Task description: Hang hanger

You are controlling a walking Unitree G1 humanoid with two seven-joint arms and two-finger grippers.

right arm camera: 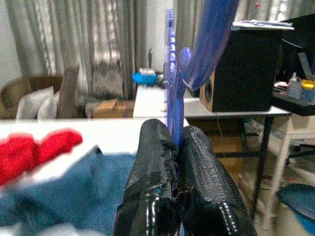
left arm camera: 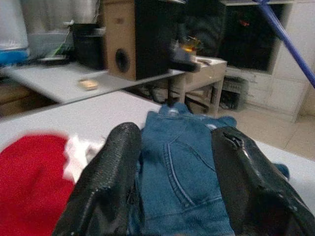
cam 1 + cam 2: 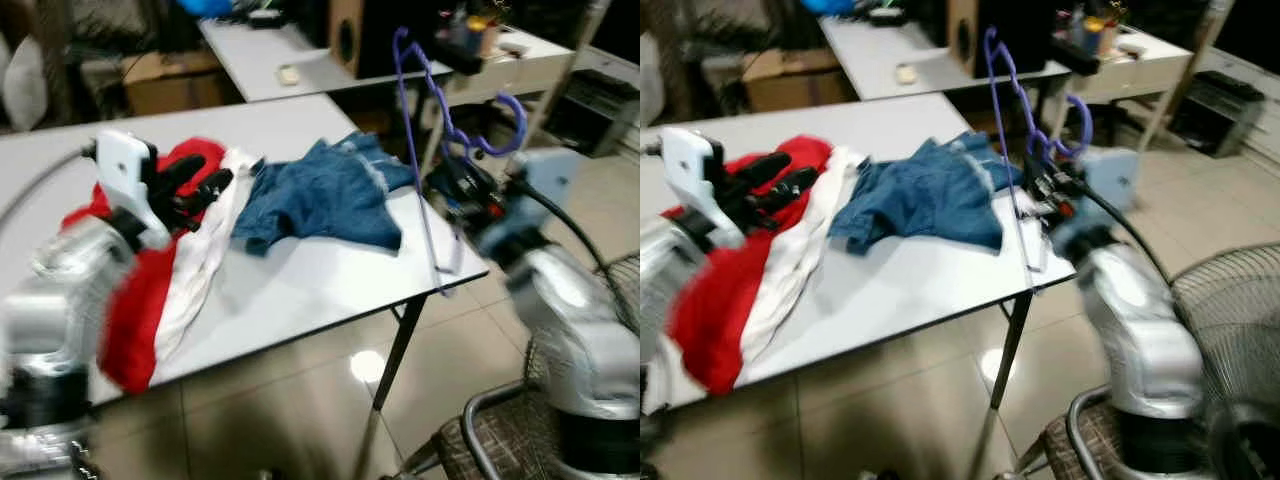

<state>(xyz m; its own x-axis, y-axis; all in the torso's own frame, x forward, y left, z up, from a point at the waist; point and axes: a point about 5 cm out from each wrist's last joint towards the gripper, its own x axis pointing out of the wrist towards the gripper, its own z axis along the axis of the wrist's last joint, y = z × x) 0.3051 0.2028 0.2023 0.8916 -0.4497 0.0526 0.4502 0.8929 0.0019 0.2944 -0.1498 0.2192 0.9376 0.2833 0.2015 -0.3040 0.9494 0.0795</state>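
Purple plastic hanger (image 3: pixel 440 130) — pinched by right hand (image 1: pixel 177 147) | denim garment (image 3: pixel 320 195) — crumpled

I see a purple hanger (image 3: pixel 440 120), blue jeans (image 3: pixel 320 195), a red and white cloth (image 3: pixel 165 270), a white table (image 3: pixel 300 285) and black fingers (image 2: pixel 108 182).

we see a smooth matt white tabletop (image 3: pixel 320 285), blue denim cloth (image 3: pixel 325 195), soft red cloth (image 3: pixel 130 320), a glossy purple plastic hanger (image 3: pixel 420 90), shiny floor tiles (image 3: pixel 300 400) and the right hand (image 1: pixel 172 147) with its pebbled black fingers (image 1: pixel 197 162).
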